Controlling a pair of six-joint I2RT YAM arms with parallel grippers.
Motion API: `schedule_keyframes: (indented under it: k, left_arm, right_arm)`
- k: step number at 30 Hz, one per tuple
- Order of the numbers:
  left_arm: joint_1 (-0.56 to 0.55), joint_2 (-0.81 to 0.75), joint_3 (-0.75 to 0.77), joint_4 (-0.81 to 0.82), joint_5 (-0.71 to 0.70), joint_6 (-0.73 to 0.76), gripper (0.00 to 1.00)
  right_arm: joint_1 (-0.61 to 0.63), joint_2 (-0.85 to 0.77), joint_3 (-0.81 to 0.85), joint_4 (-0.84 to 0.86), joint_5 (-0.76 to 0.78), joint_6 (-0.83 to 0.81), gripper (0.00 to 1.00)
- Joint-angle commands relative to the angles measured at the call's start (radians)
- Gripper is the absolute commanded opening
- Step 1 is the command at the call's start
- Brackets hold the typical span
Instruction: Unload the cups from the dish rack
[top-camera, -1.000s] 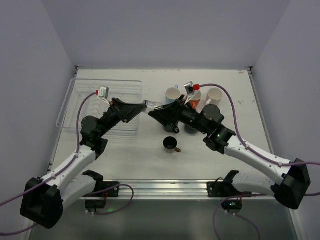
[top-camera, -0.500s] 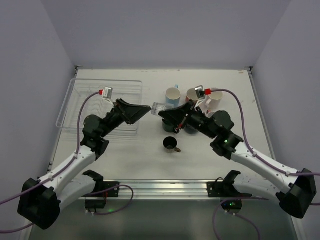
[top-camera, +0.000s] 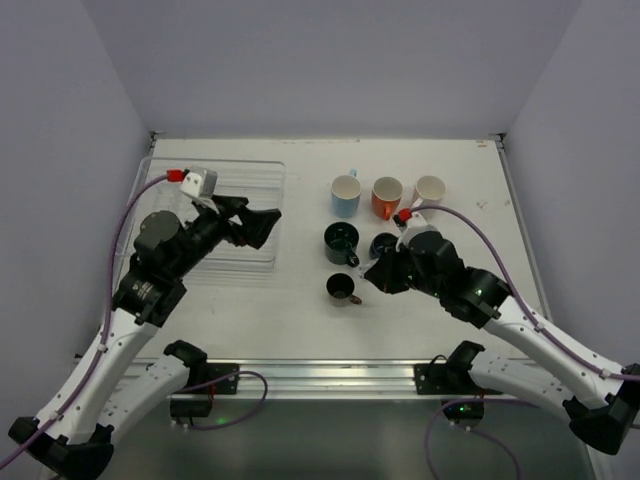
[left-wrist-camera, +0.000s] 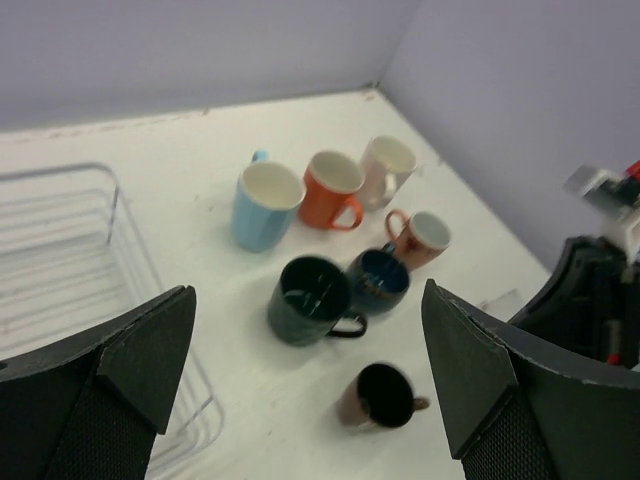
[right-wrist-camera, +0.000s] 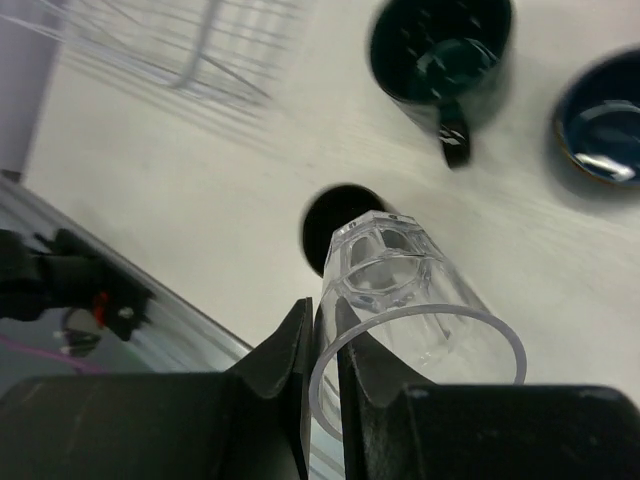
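Observation:
My right gripper (right-wrist-camera: 325, 312) is shut on the wall of the clear glass (right-wrist-camera: 400, 300), held tilted above the table just right of the small brown cup (top-camera: 342, 290). Light blue (top-camera: 345, 195), orange (top-camera: 386, 197) and white (top-camera: 430, 190) cups stand in a far row, with the dark teal mug (top-camera: 341, 243) and the navy cup (top-camera: 384, 245) in front of them. A small pink cup (left-wrist-camera: 422, 235) shows in the left wrist view. My left gripper (top-camera: 255, 225) hangs open and holds nothing, at the right end of the dish rack (top-camera: 215, 165).
The rack's wire rim (left-wrist-camera: 70, 260) lies at the lower left of the left wrist view. The right arm (left-wrist-camera: 600, 290) fills that view's right edge. The table's near rail (top-camera: 320, 375) runs between the arm bases. Walls close in the far and side edges.
The left gripper opened, let go of the glass and drew back left toward the rack. The right gripper shut on the glass and carried it nearer, beside the brown cup.

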Motion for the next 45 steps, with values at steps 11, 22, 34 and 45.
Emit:
schedule_keyframes:
  k: [11, 22, 34, 45]
  left_arm:
    - [-0.001, -0.122, -0.18, -0.204, -0.001, 0.253, 1.0]
    - [0.0, -0.142, -0.188, -0.202, 0.01, 0.25, 1.0]
    - [0.005, -0.128, -0.186, -0.202, -0.001, 0.25, 1.0]
    - [0.014, -0.139, -0.176, -0.195, -0.048, 0.25, 1.0]
  right_arm:
    - [-0.024, 0.367, 0.053, -0.25, 0.268, -0.036, 0.0]
    - [-0.031, 0.515, 0.066, -0.172, 0.201, -0.07, 0.0]
    - [-0.03, 0.533, 0.079, -0.152, 0.179, -0.085, 0.38]
    - [-0.03, 0.223, 0.171, -0.226, 0.218, -0.105, 0.74]
